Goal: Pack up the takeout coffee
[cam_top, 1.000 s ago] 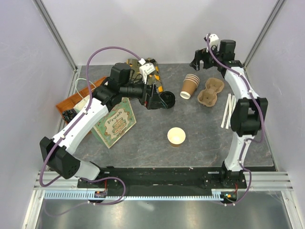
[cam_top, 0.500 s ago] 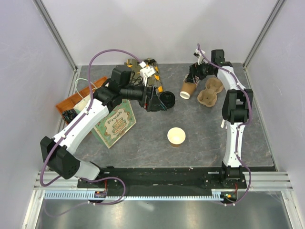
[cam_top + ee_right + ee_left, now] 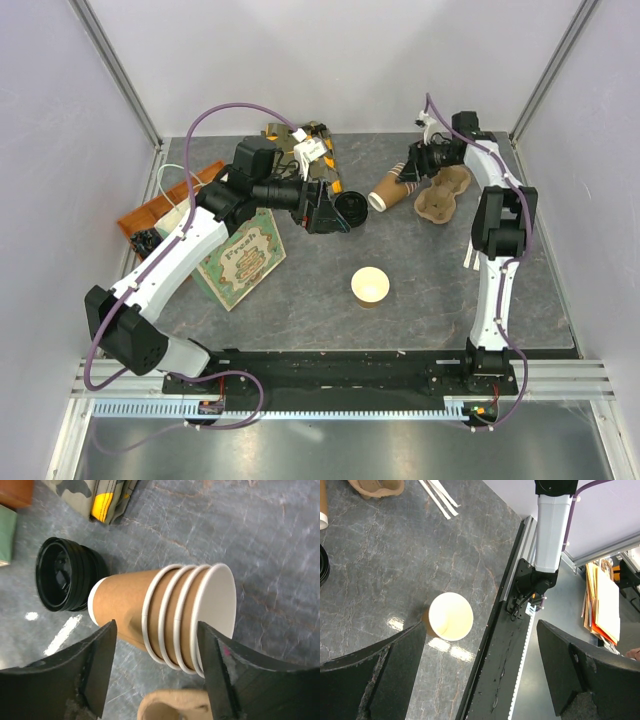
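No lidded takeout coffee shows in any view. A lidless brown paper cup [image 3: 370, 286] stands upright mid-table, also seen as the cup [image 3: 450, 616] in the left wrist view. My left gripper [image 3: 330, 212] is open and empty, hovering beside a stack of black lids [image 3: 352, 208]. Its jaws [image 3: 481, 627] frame only the cup and the table edge. My right gripper [image 3: 415, 172] is open and straddles the tilted stack of cream-rimmed cups [image 3: 165, 612]. Its right finger [image 3: 220, 665] sits at the outermost rim. The black lids [image 3: 62, 580] lie just past the stack's base.
A printed paper bag [image 3: 240, 255] lies flat at the left. A pulp cup carrier [image 3: 443, 195] sits right of the cup stack [image 3: 385, 190]. White stirrers [image 3: 478, 235] lie at the right, an orange tray [image 3: 160, 205] at far left, and patterned packets [image 3: 300, 140] at the back.
The right arm came down from the back corner onto the cup stack and its jaws narrowed. The stack has tipped further to the left. The left arm has not moved.
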Motion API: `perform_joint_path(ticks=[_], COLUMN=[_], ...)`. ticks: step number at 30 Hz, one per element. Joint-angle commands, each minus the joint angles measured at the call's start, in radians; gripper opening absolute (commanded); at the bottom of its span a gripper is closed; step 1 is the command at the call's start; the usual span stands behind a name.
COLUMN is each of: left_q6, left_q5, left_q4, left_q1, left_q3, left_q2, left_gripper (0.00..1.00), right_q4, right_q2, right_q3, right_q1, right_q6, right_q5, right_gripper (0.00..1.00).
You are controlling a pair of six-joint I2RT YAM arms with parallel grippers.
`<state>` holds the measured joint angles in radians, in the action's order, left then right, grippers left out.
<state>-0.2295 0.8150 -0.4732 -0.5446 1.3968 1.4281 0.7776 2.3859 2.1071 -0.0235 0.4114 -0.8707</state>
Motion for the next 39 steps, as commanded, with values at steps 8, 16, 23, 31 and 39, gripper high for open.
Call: perform_joint_path(ticks=[8, 16, 23, 31, 39], left_q6=[0.009, 0.007, -0.005, -0.002, -0.007], left_q5=[0.018, 0.016, 0.018, 0.016, 0.015], left_q4=[0.042, 0.045, 0.054, 0.056, 0.056], left_q1=[0.008, 0.012, 0.014, 0.017, 0.025], left_q3=[-0.004, -0.005, -0.005, -0.007, -0.009], left_q2=[0.000, 0.000, 0.003, 0.002, -0.005], left_gripper=[0.99, 0.99, 0.99, 0.99, 0.99], right_q4=[0.019, 0.020, 0.026, 0.051, 0.091], right_q2=[0.010, 0.024, 0.022, 0.059, 0.004], right_q3=[-0.045, -0.041, -0.053, -0.059, 0.052], right_q1=[-0.033, -0.033, -0.021, -0.021, -0.029], right_q6=[-0.108, -0.141, -0.149, -0.148, -0.178], right_q5=[-0.221, -0.217, -0.157, -0.198, -0.231], right_gripper=[0.57, 0.51, 0.50, 0.42, 0.07])
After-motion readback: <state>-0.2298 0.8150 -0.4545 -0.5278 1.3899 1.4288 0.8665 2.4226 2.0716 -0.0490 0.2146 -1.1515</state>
